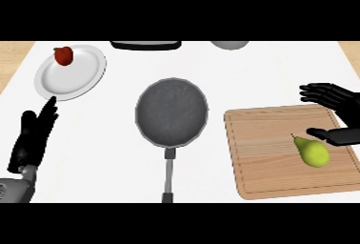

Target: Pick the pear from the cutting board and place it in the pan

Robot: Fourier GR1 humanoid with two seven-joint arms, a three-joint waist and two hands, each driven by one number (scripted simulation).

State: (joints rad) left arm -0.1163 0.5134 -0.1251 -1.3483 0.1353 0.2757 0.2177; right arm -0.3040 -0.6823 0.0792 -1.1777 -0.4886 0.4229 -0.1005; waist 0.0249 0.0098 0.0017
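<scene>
The pear (312, 153) lies on the cutting board (271, 157), near the board's right edge, at the surface's right side. The right hand (336, 110) hovers over it, fingers spread and thumb just beside the stem, holding nothing. This looks like the reach before the grasp. Next, the hand must close round the pear, lift, and carry it left to the pan (172, 112) at the surface's middle. The left hand (35, 136) rests spread near the left edge.
</scene>
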